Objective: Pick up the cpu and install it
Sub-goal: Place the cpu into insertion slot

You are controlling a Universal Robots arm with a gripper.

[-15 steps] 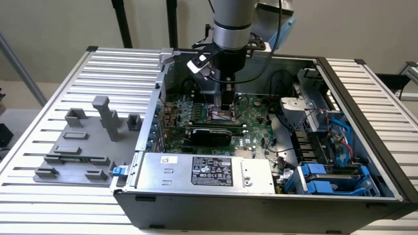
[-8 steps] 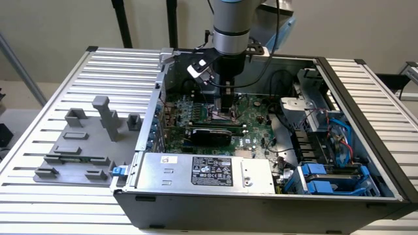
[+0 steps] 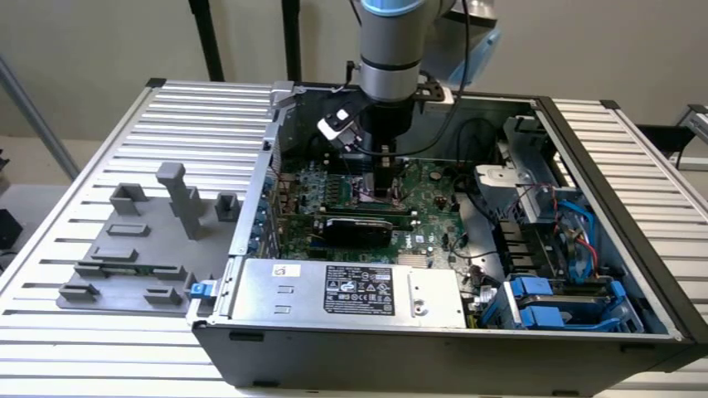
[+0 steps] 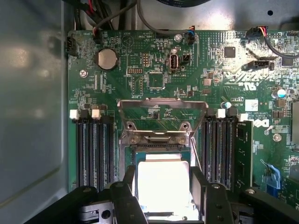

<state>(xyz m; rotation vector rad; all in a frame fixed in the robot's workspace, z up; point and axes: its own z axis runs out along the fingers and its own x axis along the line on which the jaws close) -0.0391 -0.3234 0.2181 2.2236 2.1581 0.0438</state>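
Slatted metal tabletop (image 3: 210, 108) under an open computer case (image 3: 443, 348), power supply box (image 3: 348, 290) at its front wall, a grey parts fixture (image 3: 133, 249) lying off to the exterior view's left. My gripper (image 3: 376, 195) hangs straight down inside the case, over the green motherboard (image 4: 210, 60).

Closest to my wrist, my fingers (image 4: 198, 186) are clamped on the cpu (image 4: 163, 184), one against each opposite edge, its metal top glaring white. The chip sits squarely over the socket (image 4: 161, 140), whose hinged metal load plate (image 4: 161, 105) stands swung open just beyond it. Whether the chip already rests in the socket or hovers just above it, I cannot tell. Black memory slots (image 4: 93, 149) run along both sides of the socket. Farther off lie a coin battery (image 4: 106, 59) and cables (image 4: 149, 23) at the board's far edge.

I judge this to be the seating step (the delicate one). Doing it well calls for holding the chip level, its edges parallel to the socket frame, and moving only vertically, with no sideways push and no pressing down. The grip should be just firm enough to stop a tilt, and my fingers must stay clear of the open plate and the neighbouring slots.
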